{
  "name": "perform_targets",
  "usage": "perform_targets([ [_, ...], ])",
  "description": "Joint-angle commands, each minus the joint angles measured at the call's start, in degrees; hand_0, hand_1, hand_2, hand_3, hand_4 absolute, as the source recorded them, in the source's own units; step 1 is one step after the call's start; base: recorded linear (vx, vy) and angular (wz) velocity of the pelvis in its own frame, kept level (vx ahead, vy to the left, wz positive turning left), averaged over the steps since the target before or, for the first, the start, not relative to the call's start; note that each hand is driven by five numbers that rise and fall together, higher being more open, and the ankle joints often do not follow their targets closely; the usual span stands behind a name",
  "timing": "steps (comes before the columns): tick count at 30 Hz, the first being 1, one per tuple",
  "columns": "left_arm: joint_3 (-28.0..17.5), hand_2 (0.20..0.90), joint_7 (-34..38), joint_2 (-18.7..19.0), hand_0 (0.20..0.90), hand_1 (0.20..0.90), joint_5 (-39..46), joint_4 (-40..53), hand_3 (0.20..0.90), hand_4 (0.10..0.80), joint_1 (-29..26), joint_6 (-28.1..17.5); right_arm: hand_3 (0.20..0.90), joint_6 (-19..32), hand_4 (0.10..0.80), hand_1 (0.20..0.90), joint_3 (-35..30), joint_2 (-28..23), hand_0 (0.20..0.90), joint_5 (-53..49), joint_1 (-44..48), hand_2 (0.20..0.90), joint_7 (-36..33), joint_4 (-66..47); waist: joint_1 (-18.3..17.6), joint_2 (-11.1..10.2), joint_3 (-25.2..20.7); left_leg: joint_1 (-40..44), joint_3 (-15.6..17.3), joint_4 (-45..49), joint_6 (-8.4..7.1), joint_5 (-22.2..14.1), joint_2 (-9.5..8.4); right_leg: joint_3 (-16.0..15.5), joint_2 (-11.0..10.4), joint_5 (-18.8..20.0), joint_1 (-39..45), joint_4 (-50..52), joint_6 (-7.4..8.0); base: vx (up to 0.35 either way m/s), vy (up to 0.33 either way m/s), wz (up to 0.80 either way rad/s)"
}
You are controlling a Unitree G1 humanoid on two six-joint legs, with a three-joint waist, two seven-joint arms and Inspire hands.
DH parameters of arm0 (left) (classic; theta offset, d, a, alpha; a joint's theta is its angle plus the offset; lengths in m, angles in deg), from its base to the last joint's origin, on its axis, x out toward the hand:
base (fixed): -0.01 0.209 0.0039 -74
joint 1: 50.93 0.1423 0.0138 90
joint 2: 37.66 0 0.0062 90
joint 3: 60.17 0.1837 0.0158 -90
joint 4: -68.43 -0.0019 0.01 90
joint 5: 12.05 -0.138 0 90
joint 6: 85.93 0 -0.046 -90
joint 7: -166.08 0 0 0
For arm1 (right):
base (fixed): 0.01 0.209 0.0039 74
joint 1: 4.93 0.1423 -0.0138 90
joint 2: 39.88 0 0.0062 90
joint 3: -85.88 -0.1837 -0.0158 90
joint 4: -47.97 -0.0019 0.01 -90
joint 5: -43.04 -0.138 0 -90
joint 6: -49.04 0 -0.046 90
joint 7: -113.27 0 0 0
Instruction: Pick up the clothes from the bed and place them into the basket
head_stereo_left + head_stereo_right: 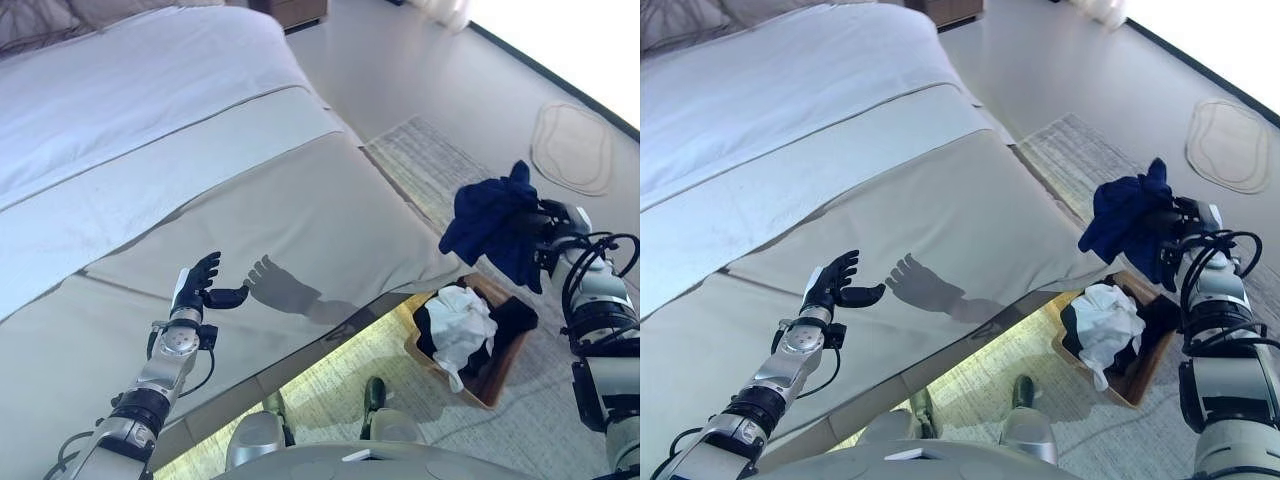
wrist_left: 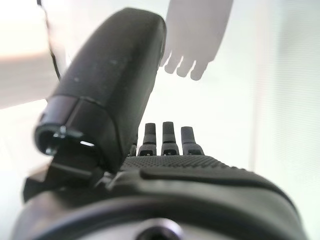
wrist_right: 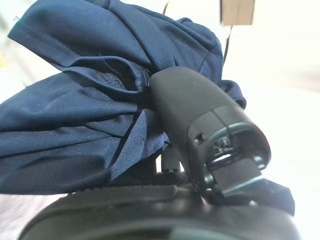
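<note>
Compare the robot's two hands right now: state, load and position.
The left hand is open and empty; the right hand is shut on a navy garment. The left hovers over the bed; the right hangs above the basket. Both are dark.

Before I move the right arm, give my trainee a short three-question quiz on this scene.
1. True or false: the right hand is shut on the crumpled navy blue garment.
2. What already lies in the brown wooden basket on the floor?
A. nothing
B. white and black clothes
C. a pair of shoes
3. Fill in: the left hand hovers open over the ____ bed cover.

Key:
1. True. Its thumb and fingers pinch the cloth, held up beside the bed, above and just beyond the basket.
2. B. A white garment lies on black clothing.
3. Beige. The hand holds nothing.
</note>
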Motion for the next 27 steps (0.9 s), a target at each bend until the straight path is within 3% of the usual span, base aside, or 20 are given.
perform_targets([
  [1,-0.68,0.900,0.13,1.15,0.900,0.900,-2.99,-1.92,0.900,0.800,-1.27,-4.37,0.200,3.35,0.100,0.300,0.29,-6.37,0.300,0.99,0.02,0.300,-2.26,-2.78,-0.31,1.66,-7.76,0.84,-7.54,0.83,-1.78,-5.68,1.33,1.52,2.64,-7.53,-0.56,4.74,1.65,0.029,-0.102,-0.25],
  [10,-1.33,0.900,-2.32,0.52,0.900,0.900,-3.91,-3.63,0.900,0.800,-0.31,-4.57,0.200,2.19,0.100,0.300,-3.92,-5.89,0.300,2.06,-6.27,0.300,-3.21,-1.04,-3.22,2.52,-7.24,0.84,-6.14,0.97,-3.21,-5.08,2.46,3.81,4.54,-7.13,-0.73,2.82,0.83,0.019,-0.110,-0.16],
  [24,-1.01,0.900,-4.45,-0.54,0.900,0.900,-3.63,-5.36,0.900,0.800,-0.97,-4.14,0.200,3.04,0.100,0.300,-6.17,-6.75,0.300,4.00,-8.06,0.300,-3.90,4.52,-4.88,4.96,-6.52,-0.21,-5.10,1.85,-5.10,-4.32,3.64,4.18,5.02,-7.62,-1.47,2.48,0.10,0.018,-0.055,-0.03],
  [25,-0.94,0.900,-4.52,-0.67,0.900,0.900,-3.59,-5.43,0.900,0.800,-0.94,-4.12,0.225,3.00,0.125,0.321,-6.33,-7.17,0.321,4.23,-8.11,0.321,-3.76,4.61,-4.93,5.18,-6.48,-0.31,-5.15,1.93,-5.19,-4.28,3.65,4.16,5.00,-7.68,-1.50,2.48,0.06,0.000,0.000,0.00],
  [26,-0.87,0.900,-4.69,-0.66,0.900,0.900,-3.41,-5.35,0.900,0.800,-0.93,-4.06,0.475,3.12,0.375,0.535,-6.37,-7.76,0.535,4.39,-7.96,0.535,-3.48,4.80,-4.93,5.49,-6.39,-0.48,-5.28,1.99,-5.33,-4.20,3.61,4.10,4.96,-7.70,-1.60,2.46,0.02,0.000,0.000,0.00],
  [27,-0.81,0.900,-4.76,-0.56,0.900,0.900,-3.10,-5.13,0.900,0.800,-0.92,-3.81,0.615,3.09,0.515,0.655,-6.41,-8.23,0.655,4.76,-7.88,0.655,-3.65,4.70,-4.96,5.75,-6.27,-0.61,-5.33,2.04,-5.43,-4.13,3.59,4.02,4.86,-7.73,-1.71,2.51,0.01,0.000,0.000,0.00],
])
